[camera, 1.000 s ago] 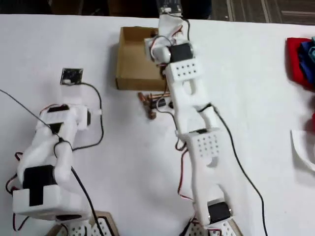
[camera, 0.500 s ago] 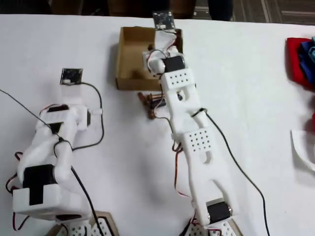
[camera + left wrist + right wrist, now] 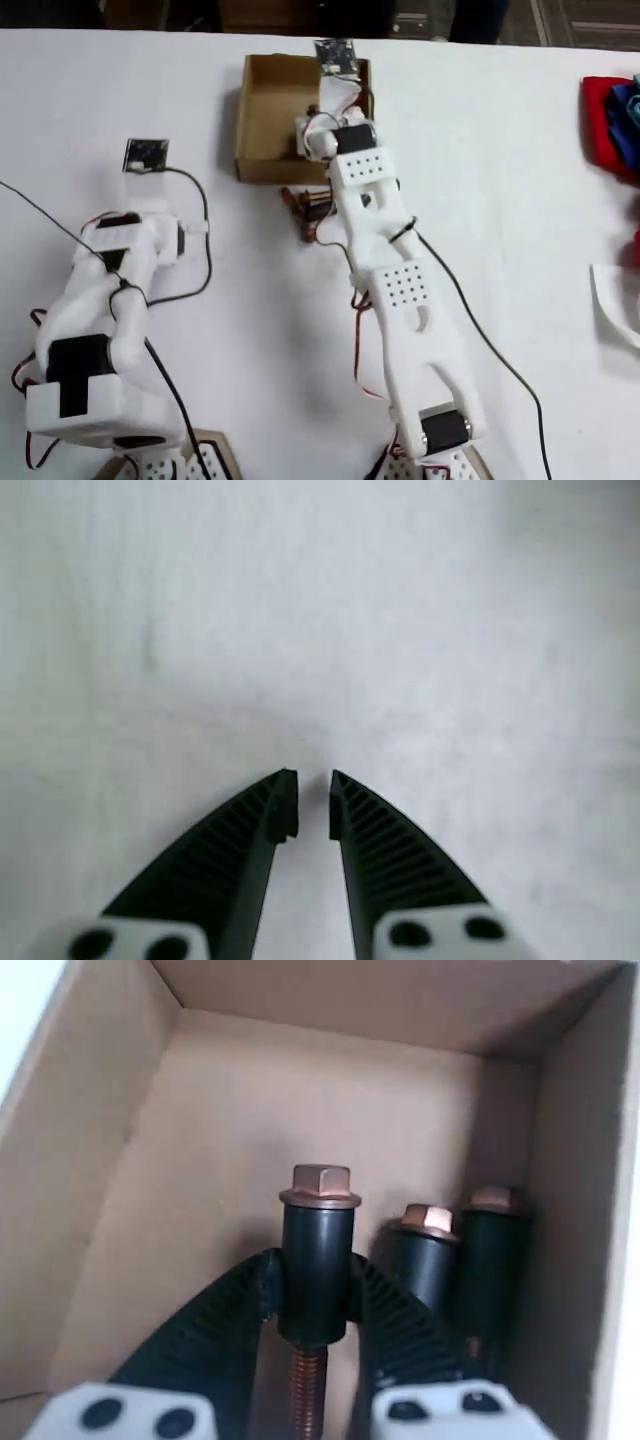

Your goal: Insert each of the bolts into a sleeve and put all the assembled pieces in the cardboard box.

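Right gripper [image 3: 315, 1278] clamps sleeve [image 3: 318, 1250] inside box [image 3: 220, 1110]; bolt [image 3: 320, 1188] axis runs along jaws, head pointing away from wrist. Left gripper [image 3: 313, 802] nearly closed, empty.

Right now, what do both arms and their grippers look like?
Both the left arm and right arm are white plastic shells with black servo blocks and loose red and black cables; the right arm has dotted hole-grid panels. The left gripper and right gripper each have curved black ribbed fingers on white mounts with round holes.

White perforated arm [image 3: 405, 290], black servo [image 3: 447, 432], black ribbed pincer [image 3: 312, 802].
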Controlling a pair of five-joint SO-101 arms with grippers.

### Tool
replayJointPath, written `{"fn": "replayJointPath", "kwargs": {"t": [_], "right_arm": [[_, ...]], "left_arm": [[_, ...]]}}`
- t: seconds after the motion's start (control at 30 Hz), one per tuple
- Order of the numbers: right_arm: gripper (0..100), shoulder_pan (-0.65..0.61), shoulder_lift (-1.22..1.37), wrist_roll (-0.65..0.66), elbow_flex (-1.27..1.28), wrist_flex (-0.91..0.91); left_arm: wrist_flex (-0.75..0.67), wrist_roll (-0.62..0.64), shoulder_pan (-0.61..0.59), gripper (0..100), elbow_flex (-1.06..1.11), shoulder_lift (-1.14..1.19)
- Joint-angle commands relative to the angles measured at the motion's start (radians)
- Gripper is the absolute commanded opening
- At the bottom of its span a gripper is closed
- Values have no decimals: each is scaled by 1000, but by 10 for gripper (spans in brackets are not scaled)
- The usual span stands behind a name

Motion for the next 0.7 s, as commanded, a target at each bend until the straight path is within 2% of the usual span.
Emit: {"fn": "replayJointPath", "kwargs": {"t": [0.0, 0.47, 0.6, 0.67], "right_arm": [[21, 13, -16, -11, -14, -24], [28, 16, -8, -11, -11, -21], [114, 10, -8, -12, -11, -8], [122, 10, -8, -12, -11, -7]], "left_arm": [[2, 5, -9, 76, -41, -3], [2, 5, -9, 76, -41, -3], [2, 5, -9, 76, -41, -3], [2, 5, -9, 76, -41, -3]]}}
